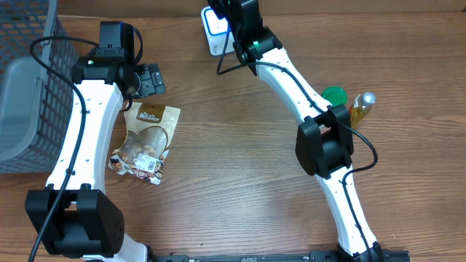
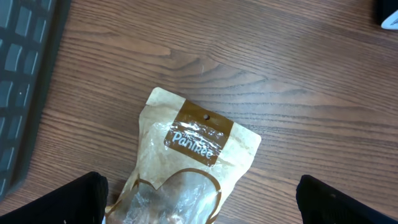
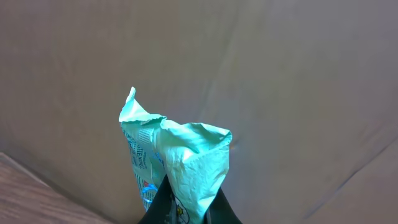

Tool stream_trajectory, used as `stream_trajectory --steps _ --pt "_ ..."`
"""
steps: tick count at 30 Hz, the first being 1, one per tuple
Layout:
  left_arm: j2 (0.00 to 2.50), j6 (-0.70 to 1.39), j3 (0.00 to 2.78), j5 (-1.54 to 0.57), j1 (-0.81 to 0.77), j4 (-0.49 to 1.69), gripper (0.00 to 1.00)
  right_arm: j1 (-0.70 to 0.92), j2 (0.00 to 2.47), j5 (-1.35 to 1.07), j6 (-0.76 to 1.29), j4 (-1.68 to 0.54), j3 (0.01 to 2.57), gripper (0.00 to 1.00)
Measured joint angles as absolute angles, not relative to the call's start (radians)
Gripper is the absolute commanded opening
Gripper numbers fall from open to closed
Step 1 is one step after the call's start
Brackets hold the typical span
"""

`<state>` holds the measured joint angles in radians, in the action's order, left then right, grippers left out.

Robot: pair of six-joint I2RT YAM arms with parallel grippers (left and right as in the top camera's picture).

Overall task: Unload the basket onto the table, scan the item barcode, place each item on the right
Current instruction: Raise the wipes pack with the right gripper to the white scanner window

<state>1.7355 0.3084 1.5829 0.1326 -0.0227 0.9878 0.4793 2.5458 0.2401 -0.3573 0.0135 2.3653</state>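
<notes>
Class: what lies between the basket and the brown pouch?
Bare table between basket and pouch, in the left wrist view; overhead, the left arm covers it.

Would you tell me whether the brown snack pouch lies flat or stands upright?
Flat: the brown snack pouch shows its printed front face-up on the table.

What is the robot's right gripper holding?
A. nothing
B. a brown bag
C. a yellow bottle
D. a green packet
D: the right gripper is shut on a crumpled green packet, while the brown bag lies on the table with nothing touching it.
</notes>
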Motion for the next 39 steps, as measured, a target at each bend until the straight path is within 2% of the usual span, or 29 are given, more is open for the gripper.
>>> stream_trajectory --steps 13,23,29,39 --pt "1.736 0.308 1.583 0.133 -0.023 0.988 1.0 0.486 2.636 0.24 -0.348 0.025 2.365 0.04" --pt "1.736 0.308 1.583 0.133 -0.023 0.988 1.0 0.493 2.636 0.24 -0.582 -0.014 2.365 0.04" --pt "1.736 0.308 1.583 0.133 -0.023 0.988 1.0 0.505 2.636 0.24 -0.641 -0.044 2.365 0.04" --pt "1.736 0.308 1.583 0.133 -0.023 0.988 1.0 0.511 2.626 0.24 -0.557 -0.043 2.365 0.04"
